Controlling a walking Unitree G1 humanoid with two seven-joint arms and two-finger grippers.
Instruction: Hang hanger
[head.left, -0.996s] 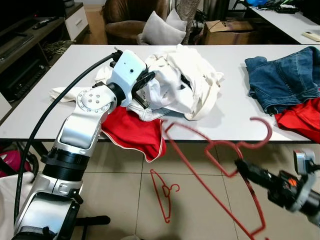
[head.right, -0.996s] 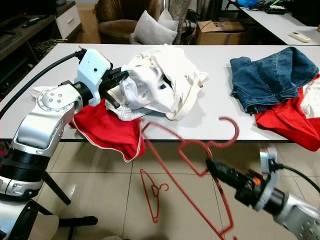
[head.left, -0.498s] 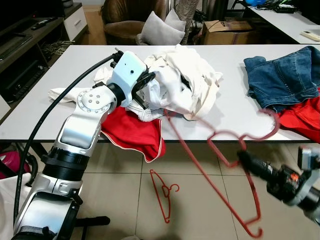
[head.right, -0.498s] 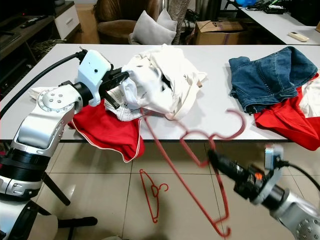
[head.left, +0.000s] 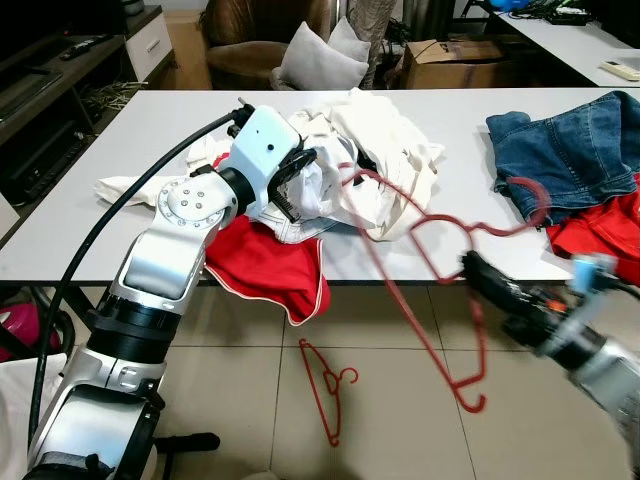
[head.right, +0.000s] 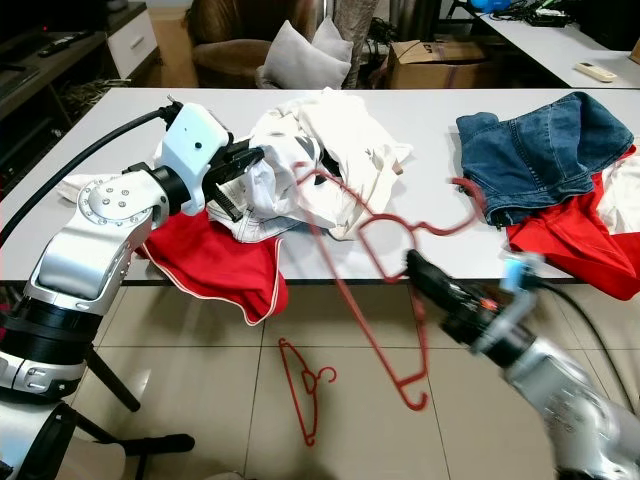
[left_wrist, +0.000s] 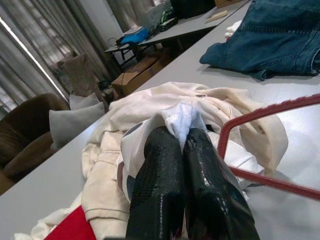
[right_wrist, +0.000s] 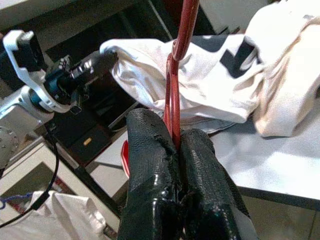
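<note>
Since a second ago the right gripper (head.left: 468, 266) has risen a little by the near edge of the worktop (head.left: 120, 140), carrying the red hanger (head.left: 440, 235) up and toward the clothes pile; its far corner now overlaps the white garment (head.left: 385, 160), where earlier it was over the worktop by the red cloth.

Right gripper: fingers (right_wrist: 150, 165) pressed together on the hanger's wire, seen clearly in the right wrist view. Hanger held tilted, hook (head.left: 528, 195) toward the jeans (head.left: 565, 145), one end dangling below the near edge over the tiled floor (head.left: 260, 400).

Left gripper (head.right: 240, 180): over the middle of the worktop toward the near edge, fingers (left_wrist: 165, 165) closed, pinching a fold of the white garment and holding it lifted off the surface. Hanger wire passes just beside those fingers in the left wrist view.

Red cloth (head.left: 265, 265) drapes over the near edge below the left arm. Jeans lie at the worktop's right side, with a second red garment (head.left: 600, 235) touching them at the near right edge. A second, small red hanger (head.left: 328, 385) lies on the floor.
</note>
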